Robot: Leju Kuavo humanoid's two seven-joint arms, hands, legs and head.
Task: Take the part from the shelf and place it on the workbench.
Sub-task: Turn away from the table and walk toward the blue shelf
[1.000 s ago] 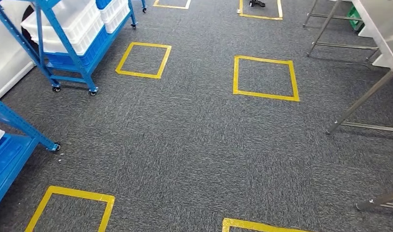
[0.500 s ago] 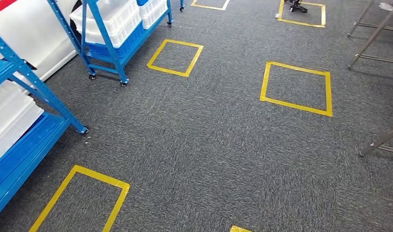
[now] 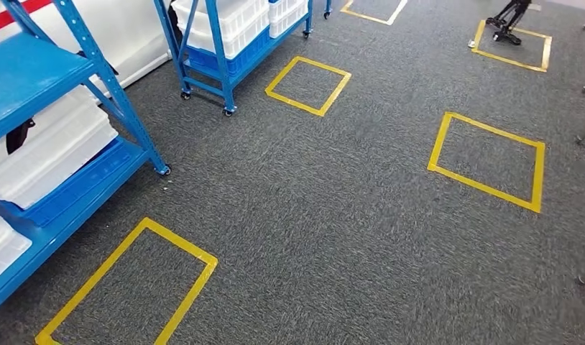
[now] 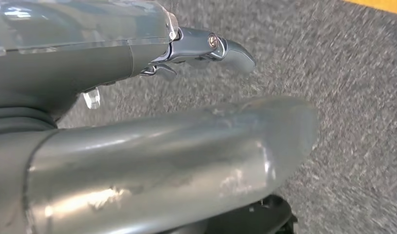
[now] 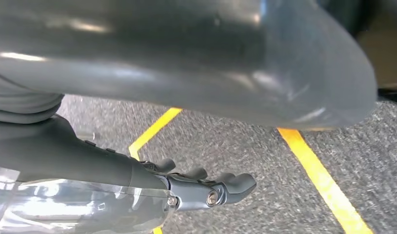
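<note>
Both hands seemingly empty, fingers outstretched.

The carpet was speckled dark grey, marked with yellow tape squares. Blue shelving carried white bins. Beneath the grey right hand ran yellow lines.

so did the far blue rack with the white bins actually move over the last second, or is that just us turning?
No, the camera turned. The rack keeps its spot beside the nearest yellow floor square; both slid rightward across the head view together, along with the carpet.
</note>
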